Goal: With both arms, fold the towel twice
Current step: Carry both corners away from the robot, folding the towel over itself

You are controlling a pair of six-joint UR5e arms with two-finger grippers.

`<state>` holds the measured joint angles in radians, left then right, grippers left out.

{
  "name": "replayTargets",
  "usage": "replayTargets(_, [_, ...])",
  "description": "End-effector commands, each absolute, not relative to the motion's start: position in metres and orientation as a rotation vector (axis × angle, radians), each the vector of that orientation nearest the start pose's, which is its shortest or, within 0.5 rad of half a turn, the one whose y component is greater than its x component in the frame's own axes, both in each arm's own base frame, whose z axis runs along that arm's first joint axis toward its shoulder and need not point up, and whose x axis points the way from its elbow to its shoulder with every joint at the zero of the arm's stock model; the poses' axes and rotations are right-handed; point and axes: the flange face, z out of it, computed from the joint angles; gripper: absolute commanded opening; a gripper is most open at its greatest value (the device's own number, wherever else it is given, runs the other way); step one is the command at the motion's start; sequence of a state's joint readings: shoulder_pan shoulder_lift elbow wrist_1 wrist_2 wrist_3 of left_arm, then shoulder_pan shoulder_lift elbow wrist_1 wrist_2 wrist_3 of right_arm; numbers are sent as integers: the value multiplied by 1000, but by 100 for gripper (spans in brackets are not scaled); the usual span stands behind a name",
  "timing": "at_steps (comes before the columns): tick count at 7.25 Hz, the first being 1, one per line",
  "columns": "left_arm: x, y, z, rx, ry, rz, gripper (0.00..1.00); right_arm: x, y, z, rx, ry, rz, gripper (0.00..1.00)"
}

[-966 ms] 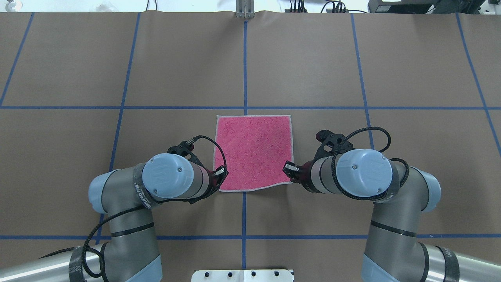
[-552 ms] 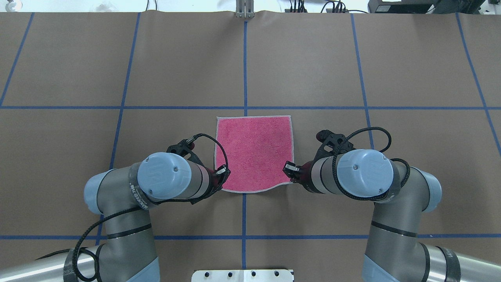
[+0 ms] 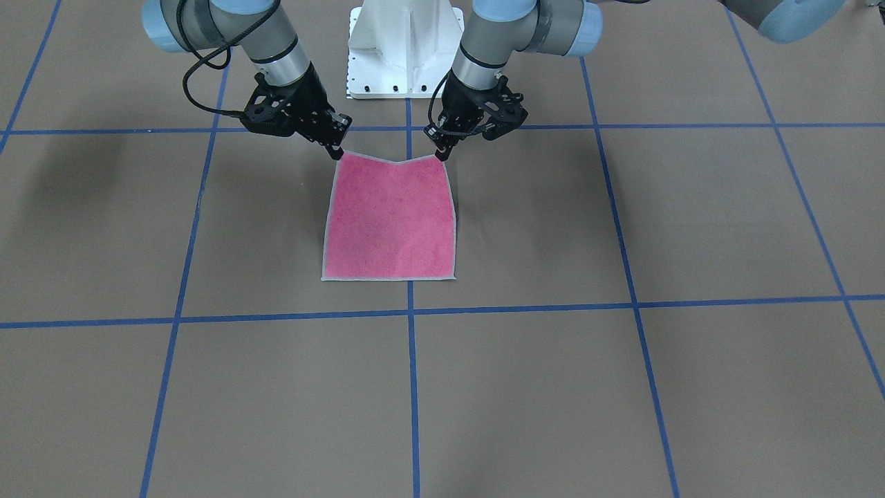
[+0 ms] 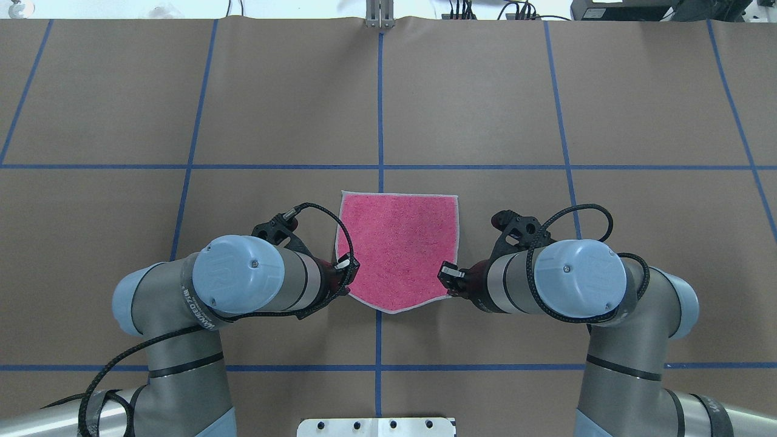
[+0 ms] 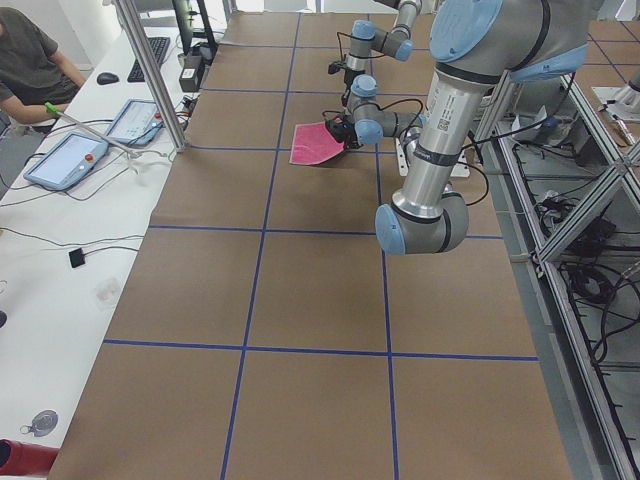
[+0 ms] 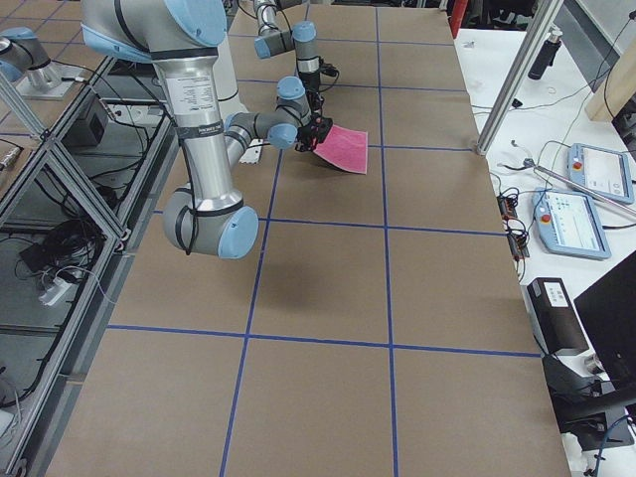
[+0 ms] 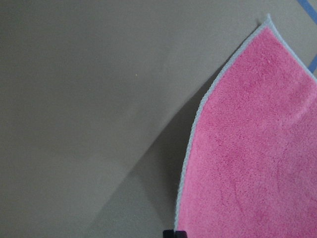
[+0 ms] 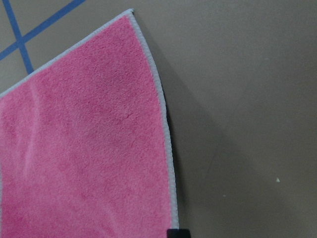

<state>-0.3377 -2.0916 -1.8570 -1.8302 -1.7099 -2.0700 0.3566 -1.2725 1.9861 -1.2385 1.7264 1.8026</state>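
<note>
Left gripper [image 3: 440,155] and right gripper [image 3: 338,153] have lifted towel [image 3: 390,221] corners.

Overhead, the silver-grey left arm [image 4: 237,282] and right arm [image 4: 576,286] cover the near corners of the pink, grey-hemmed terry towel [image 4: 397,243]; both wrist views cut it off.

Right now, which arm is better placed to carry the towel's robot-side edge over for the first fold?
Neither alone. The left gripper pinches one robot-side corner of the towel, the right gripper the other, both lifted level; they should probably move together.
</note>
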Motion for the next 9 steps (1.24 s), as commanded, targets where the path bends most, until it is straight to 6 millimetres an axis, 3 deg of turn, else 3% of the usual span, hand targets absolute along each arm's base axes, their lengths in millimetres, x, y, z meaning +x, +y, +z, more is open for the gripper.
replayTargets(1, [539,-324,206,-210,1079,-698,0,-475,-317,271,-91,-1066,458,0])
replayTargets(3, [526,-354,209,-178,1080,-740,0,-481,-357,263,-79,-1066,502,0])
replayTargets(5, [526,-383,218,-150,1063,-772,0,-471,-391,271,-85,-1047,540,0])
replayTargets(8, [541,-432,192,-118,1066,-815,0,-466,-410,283,-84,-1026,548,0])
replayTargets(9, [542,-441,196,-111,1065,-827,0,-473,-421,284,-80,-1015,555,0])
